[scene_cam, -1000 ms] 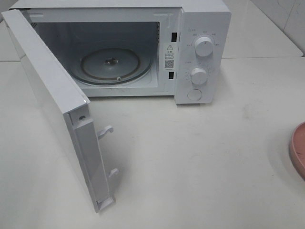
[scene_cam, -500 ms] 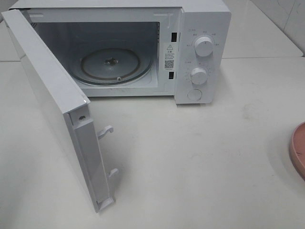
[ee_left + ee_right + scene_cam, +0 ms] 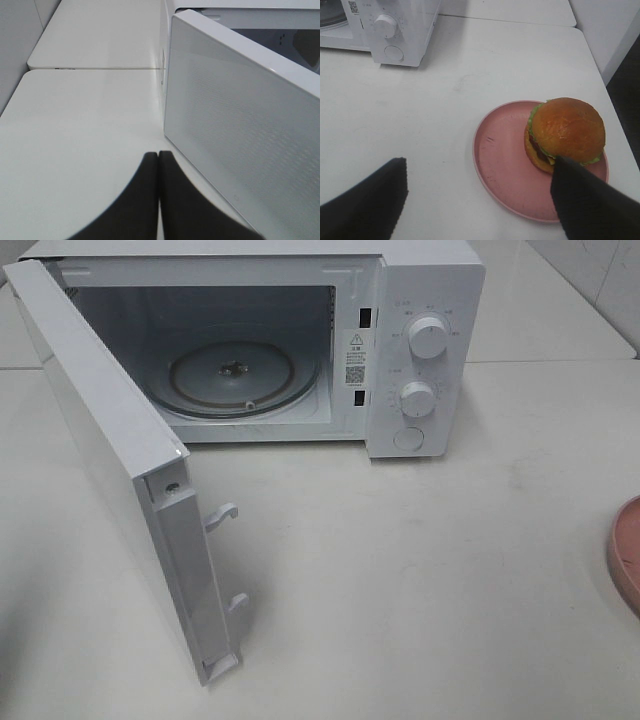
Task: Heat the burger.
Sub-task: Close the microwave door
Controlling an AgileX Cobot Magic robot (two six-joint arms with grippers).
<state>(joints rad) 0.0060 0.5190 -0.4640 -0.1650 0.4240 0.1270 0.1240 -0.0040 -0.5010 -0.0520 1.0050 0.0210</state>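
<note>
Sitting on a pink plate (image 3: 505,170), the burger (image 3: 566,134) rested toward the plate's far-right side in the right wrist view, its domed brown bun on top with green lettuce and a strip of yellow cheese showing at the edge. Plate and burger lay on the white surface (image 3: 445,100), well apart from the microwave (image 3: 425,300), which stood at the far end. In the high view only a sliver of the plate's rim showed at the right edge; the burger itself was out of that view.

Right claw (image 3: 477,200): fingers spread wide apart, nothing between them. One dark fingertip (image 3: 585,200) overlapped the near edge of the burger in the wrist view; whether it touched could not be told. The other sat over bare surface beside the plate.

Left claw (image 3: 158,195): fingers pressed together, gripping nothing, poised over the surface just beside the outer face of the microwave door (image 3: 240,130).

Microwave door (image 3: 120,470) stood swung open to the left, two latch hooks (image 3: 222,515) jutting from its free edge. Inside, the glass turntable (image 3: 232,378) lay flat with nothing on it. Two white dials, upper (image 3: 428,337) and lower (image 3: 417,399), and a round button (image 3: 408,438) lined the front panel.
</note>
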